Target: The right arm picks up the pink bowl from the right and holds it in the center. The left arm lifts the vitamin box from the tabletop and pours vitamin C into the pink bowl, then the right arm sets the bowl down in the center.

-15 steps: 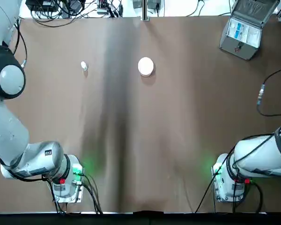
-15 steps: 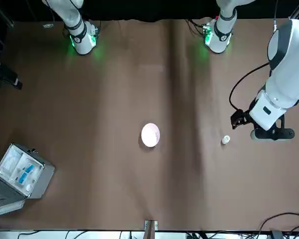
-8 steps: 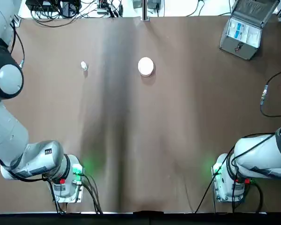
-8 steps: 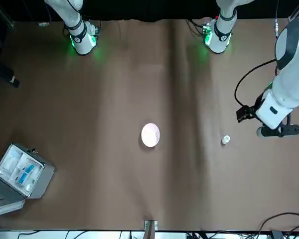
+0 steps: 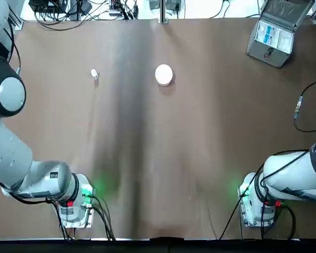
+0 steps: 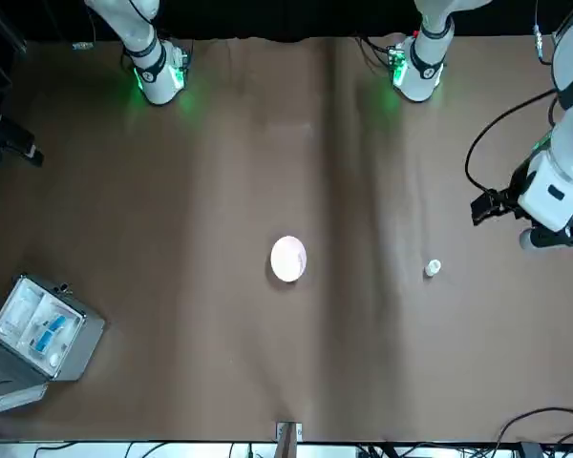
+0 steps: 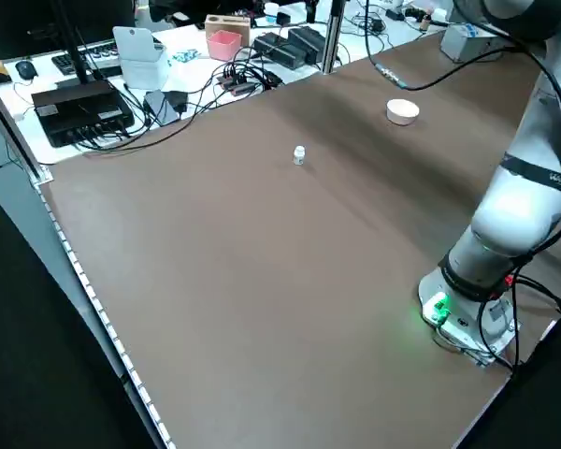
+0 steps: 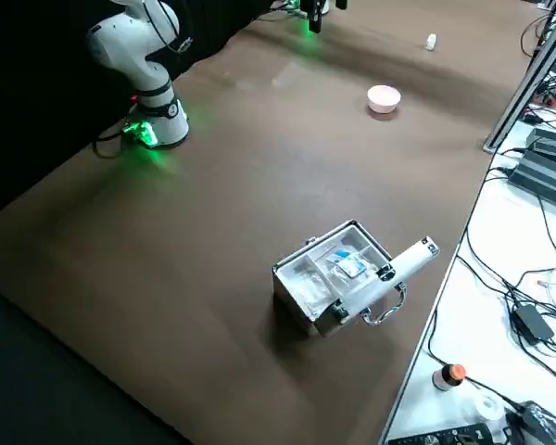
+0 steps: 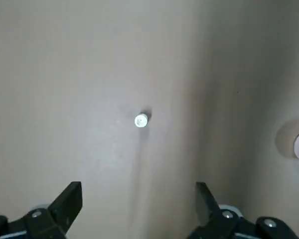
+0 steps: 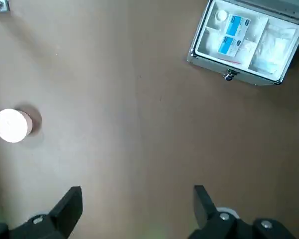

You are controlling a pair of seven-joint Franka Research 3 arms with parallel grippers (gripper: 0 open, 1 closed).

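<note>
- Pink bowl (image 5: 164, 74) sits upright on the bench (image 5: 200, 147), near the middle line toward the far edge, nothing touching it
- Vitamin box (image 5: 94, 74) stands alone on the robot's left of the bowl, well apart from it
- Left tool (image 9: 138, 209) is high above the bench, fingers spread wide with nothing between them, vitamin box (image 9: 141, 120) far below in its wrist view
- Right tool (image 10: 137, 209) is also raised with fingers apart and nothing held; bowl (image 10: 13, 125) off to one side in its view, open grey hinged case (image 10: 246, 42) near the other
- We judge the bowl light, rigid, likely smooth; thin rim is the only hold, so one finger inside, one outside, at the side facing the right arm
- A rim pinch will let it tip under its own weight, so we'd grip deep and keep it level for the pour
- Vitamin box looks very light, small, rounded, easy to knock over or squirt out of the fingers
- We'd take it across its body at mid-height, centred, closing gently
- Can't tell whether it has a lid or whether it's open
</note>
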